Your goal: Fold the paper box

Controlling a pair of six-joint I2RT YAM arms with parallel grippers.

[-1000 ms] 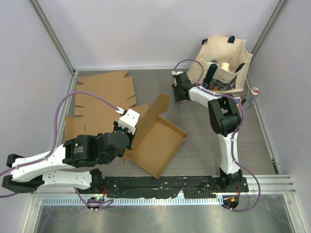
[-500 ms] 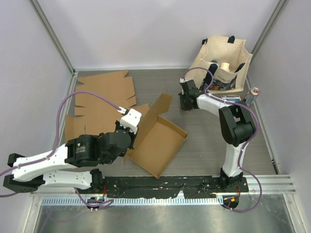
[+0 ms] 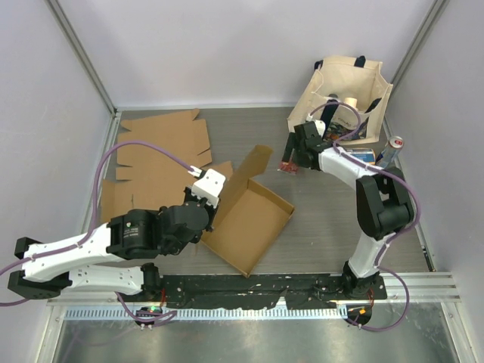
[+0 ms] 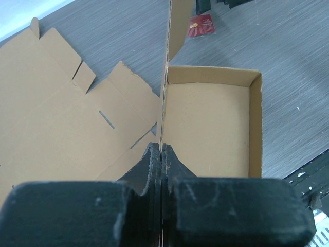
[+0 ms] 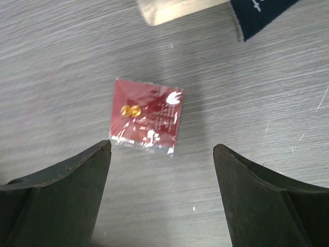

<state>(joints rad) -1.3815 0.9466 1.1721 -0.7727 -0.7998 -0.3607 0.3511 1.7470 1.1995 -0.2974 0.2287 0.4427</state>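
Note:
The paper box (image 3: 246, 219) is a brown cardboard tray with its walls up and its lid flap (image 3: 253, 162) standing open. My left gripper (image 3: 207, 198) is shut on the box's left wall, and the thin cardboard edge runs between the fingertips (image 4: 162, 149). The tray's inside (image 4: 208, 128) is bare. Beyond the box, my right gripper (image 3: 291, 161) hangs open just above the table. A small red packet (image 5: 146, 116) lies flat ahead of its spread fingers (image 5: 162, 146), touching neither of them.
Flat cardboard blanks (image 3: 162, 147) lie at the back left, beside the box (image 4: 56, 118). A cream tote bag (image 3: 344, 98) with items in it stands at the back right, with a drink can (image 3: 390, 151) next to it. The arm bases sit along the near edge.
My right gripper has moved right and toward me, then opened, and the red packet now lies on the table below it. The left gripper keeps its grip, and the box has shifted slightly.

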